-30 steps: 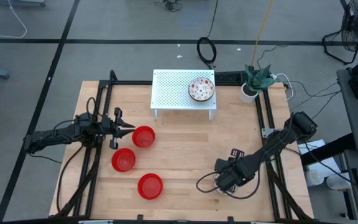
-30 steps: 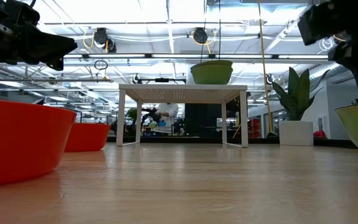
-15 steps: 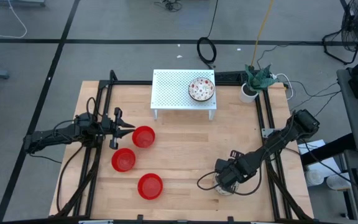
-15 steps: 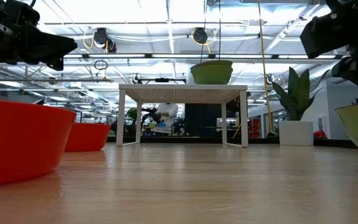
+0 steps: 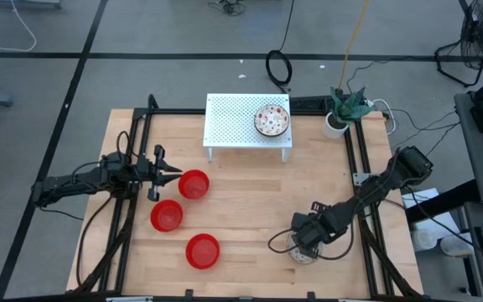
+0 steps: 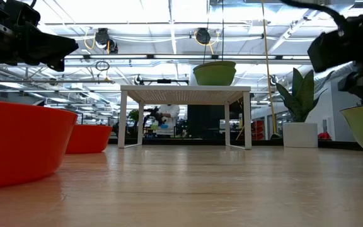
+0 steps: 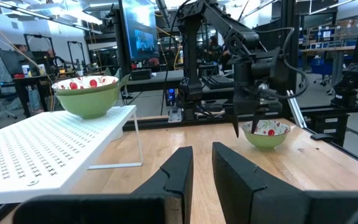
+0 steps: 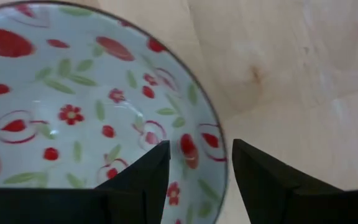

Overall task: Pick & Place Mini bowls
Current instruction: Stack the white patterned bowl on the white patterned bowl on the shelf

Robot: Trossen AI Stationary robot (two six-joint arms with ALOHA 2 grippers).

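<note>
My right gripper [image 8: 197, 152] is open and points down over a floral mini bowl [image 5: 303, 252] that rests on the table near its near right corner. One finger [image 8: 135, 186] is over the bowl's inside, the other [image 8: 266, 186] is outside its rim. A second floral bowl [image 5: 271, 120] sits on the white rack [image 5: 233, 126]. Three red bowls [image 5: 194, 184], [image 5: 167, 216], [image 5: 202, 251] stand on the left half of the table. My left gripper [image 5: 174, 172] hovers beside the farthest red bowl, its fingers a narrow gap apart. My right gripper comes from above, pointing down, with its fingers on either side of the floral bowl's rim [image 8: 219, 168]. I cannot tell whether either finger touches the rim. The bowl sits upright on the table.
A white cup with a green plant [image 5: 335, 124] stands at the far right corner. Black frame rails [image 5: 363, 168] run along the table's left and right sides. Bare wood [image 5: 258, 201] lies between the red bowls and the right gripper.
My right gripper has come down a little over the floral bowl. The bowl has stayed where it was.
</note>
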